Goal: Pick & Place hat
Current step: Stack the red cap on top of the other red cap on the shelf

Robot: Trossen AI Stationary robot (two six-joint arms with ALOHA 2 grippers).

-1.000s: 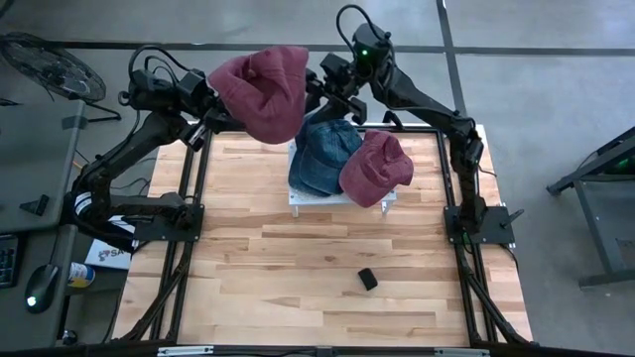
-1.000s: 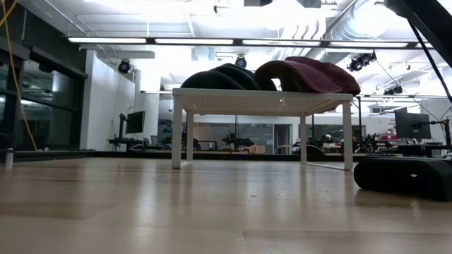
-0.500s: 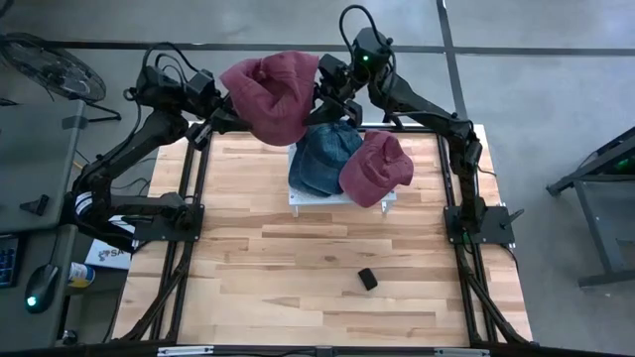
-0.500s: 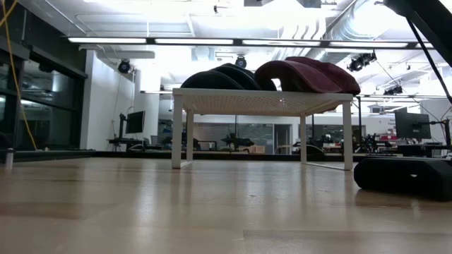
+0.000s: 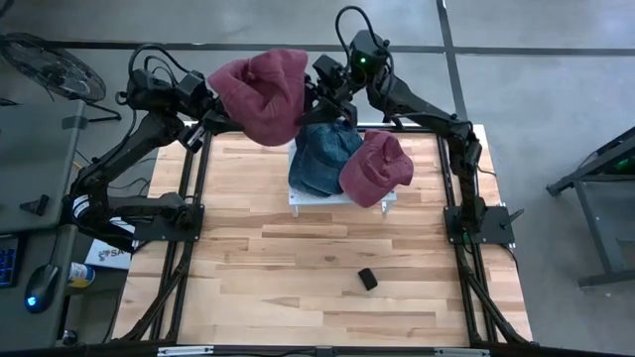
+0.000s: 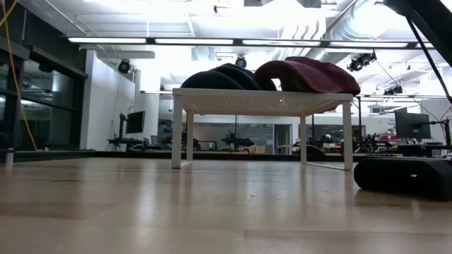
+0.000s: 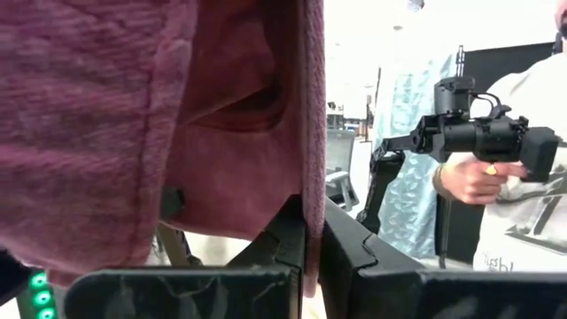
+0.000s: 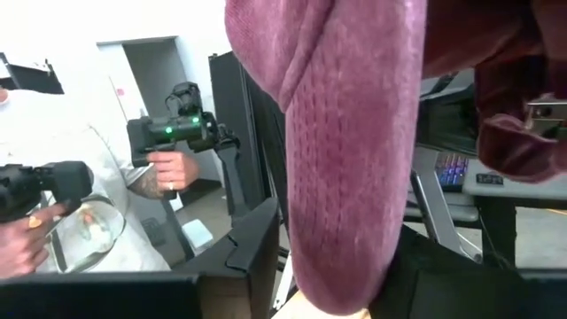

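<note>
Fingers of our left gripper (image 7: 306, 266) are pinching shut on the thin edge of the maroon cloth baseball cap (image 5: 260, 95), while our right gripper (image 8: 341, 288) is closing part-open jaws around its brim. We are holding the hat stretched in the air, just beyond the far edge of the small white mesh stand (image 5: 298, 201), which is carrying a blue denim cap (image 5: 320, 156) and a maroon cap (image 5: 377, 167). We are mid-handover; next, seemingly, comes releasing with the left gripper. We are seeing some writing on a person's shirt.
</note>
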